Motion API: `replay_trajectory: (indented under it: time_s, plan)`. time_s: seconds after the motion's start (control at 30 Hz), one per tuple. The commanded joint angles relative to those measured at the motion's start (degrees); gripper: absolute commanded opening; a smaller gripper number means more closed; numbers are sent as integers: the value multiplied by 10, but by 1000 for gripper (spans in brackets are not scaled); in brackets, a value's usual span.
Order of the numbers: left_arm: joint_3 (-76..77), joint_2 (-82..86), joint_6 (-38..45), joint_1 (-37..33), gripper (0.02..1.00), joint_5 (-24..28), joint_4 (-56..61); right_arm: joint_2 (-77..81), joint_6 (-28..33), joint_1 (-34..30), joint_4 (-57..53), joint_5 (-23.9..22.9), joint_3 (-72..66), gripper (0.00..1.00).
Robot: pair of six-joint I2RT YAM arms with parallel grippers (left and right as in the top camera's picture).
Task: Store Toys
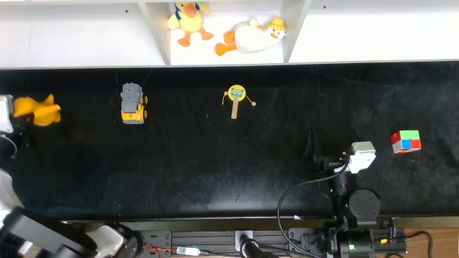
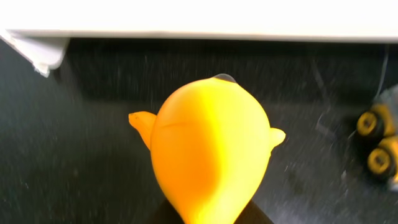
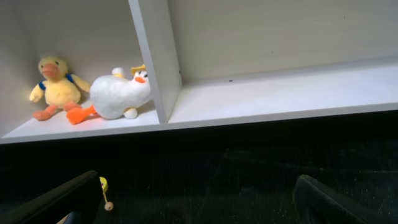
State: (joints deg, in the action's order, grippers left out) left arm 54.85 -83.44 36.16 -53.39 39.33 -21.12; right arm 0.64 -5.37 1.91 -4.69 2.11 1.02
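Note:
A yellow-orange plush toy [image 1: 37, 110] is held up above the far left of the black table, and my left gripper [image 1: 8, 118] is shut on it. In the left wrist view the plush [image 2: 211, 149] bulges up close and hides the fingers. My right gripper [image 1: 314, 152] is held up at the front right, open and holding nothing; its dark fingers [image 3: 59, 202] stand wide apart. On the table lie a yellow-grey toy truck [image 1: 133, 102] [image 2: 379, 140], a small rattle drum [image 1: 236, 97] [image 3: 104, 190] and a coloured cube [image 1: 406, 141].
A white shelf unit [image 1: 229, 57] runs along the back. Its middle compartment holds a yellow duck plush [image 1: 188, 18] [image 3: 55, 87] and a white goose plush [image 1: 254, 36] [image 3: 118, 93]. The compartment to the right [image 3: 280, 93] is bare.

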Motion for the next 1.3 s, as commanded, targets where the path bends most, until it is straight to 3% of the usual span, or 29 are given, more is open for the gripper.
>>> replay_trajectory:
  time_s: [0.03,0.27,0.77,0.9,1.3]
  plan:
    - [51,24,-95,29,36,-14,-3,-4,-2,-1,3,-2,-7,996]
    - [157,-5,-128,82,36,-82,-52,-4,-2,-1,3,-2,-7,993]
    - [264,-120,-143,153,36,-88,-64,-4,-2,-1,3,-2,-7,993]
    - [275,-136,-168,158,36,-125,-52,-4,-2,-1,3,-2,-7,996]
    - [285,-144,-181,161,36,-124,-30,-4,-2,-1,3,-2,-7,996]
